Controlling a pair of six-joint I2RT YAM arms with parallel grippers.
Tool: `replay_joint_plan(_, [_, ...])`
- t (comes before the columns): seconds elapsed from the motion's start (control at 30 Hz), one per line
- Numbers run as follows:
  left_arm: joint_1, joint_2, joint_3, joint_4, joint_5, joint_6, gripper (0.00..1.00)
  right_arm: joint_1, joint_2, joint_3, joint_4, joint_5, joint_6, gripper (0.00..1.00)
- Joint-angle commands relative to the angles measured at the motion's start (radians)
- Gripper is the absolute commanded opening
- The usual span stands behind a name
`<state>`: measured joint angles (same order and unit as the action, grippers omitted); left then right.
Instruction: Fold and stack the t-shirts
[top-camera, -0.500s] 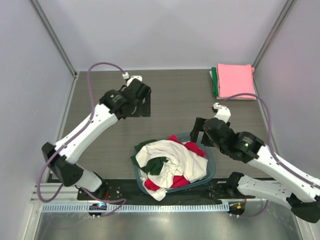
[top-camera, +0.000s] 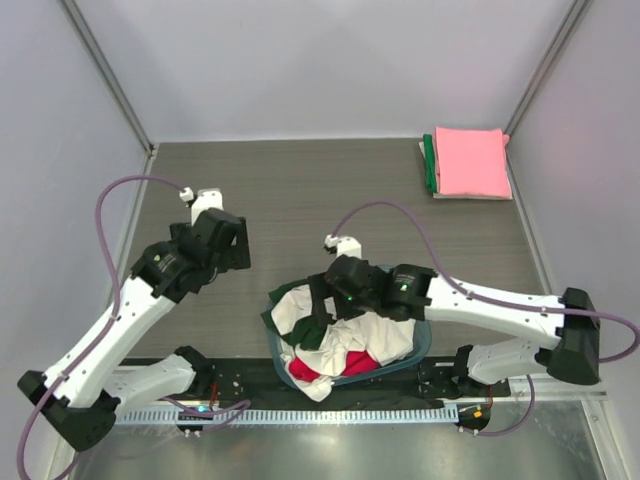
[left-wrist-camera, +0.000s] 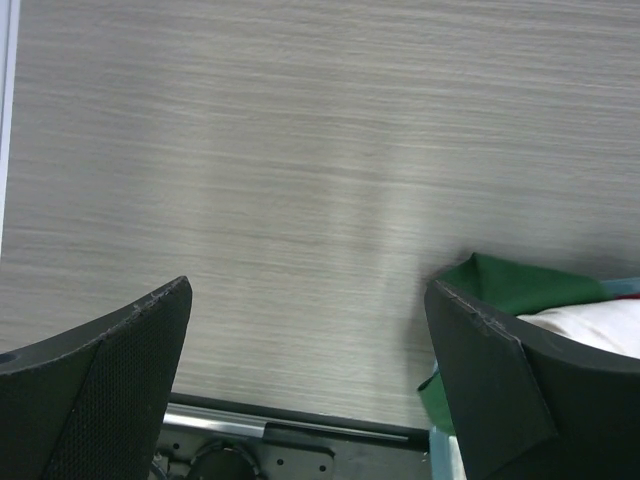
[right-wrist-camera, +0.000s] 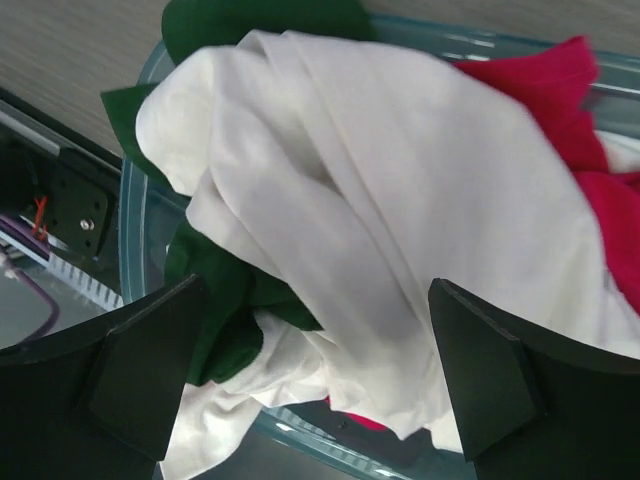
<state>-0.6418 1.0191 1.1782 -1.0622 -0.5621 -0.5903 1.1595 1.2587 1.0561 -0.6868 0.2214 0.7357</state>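
A round teal basket (top-camera: 418, 345) at the near middle holds a heap of t-shirts. A cream shirt (top-camera: 375, 335) with dark green parts (top-camera: 300, 330) lies on top, and red cloth (top-camera: 310, 368) shows beneath it. My right gripper (top-camera: 322, 300) hovers open just above the heap's left side. In its wrist view the cream shirt (right-wrist-camera: 400, 170), green cloth (right-wrist-camera: 220, 310) and red cloth (right-wrist-camera: 560, 90) lie below the spread jaws (right-wrist-camera: 315, 290), untouched. My left gripper (top-camera: 228, 243) is open over bare table, left of the basket. Its wrist view (left-wrist-camera: 308, 290) shows mostly bare table, with green and cream cloth at the lower right.
A folded pink shirt (top-camera: 472, 162) lies on a folded green one (top-camera: 430, 165) at the back right corner. Grey walls enclose the wood-grain table (top-camera: 330, 190). A metal rail (left-wrist-camera: 290, 430) runs along the near edge.
My right arm has swung left and now hangs over the basket. My left arm has drawn back toward the near left. Both grippers stay open.
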Motion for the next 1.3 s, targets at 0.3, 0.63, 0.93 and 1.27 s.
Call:
replay_joint_plan(0.3, [0.008,-0.174,-0.158,0.024,-0.078,-0.032,1.00,0.080,0.177,0.122,0.024,0.030,-0.021,0.33])
replay_joint_plan(0.63, [0.008,-0.200,-0.195,0.057,-0.073,-0.026,1.00,0.078,0.252,0.986,-0.488,0.566,-0.191,0.01])
replay_joint_plan(0.93, [0.008,-0.186,-0.216,0.164,0.134,0.035,0.98,0.080,-0.119,0.903,-0.206,0.900,-0.412,0.01])
replay_joint_plan(1.27, [-0.004,0.131,-0.121,0.323,0.404,0.099,0.90,0.080,-0.222,0.815,-0.500,1.174,-0.284,0.01])
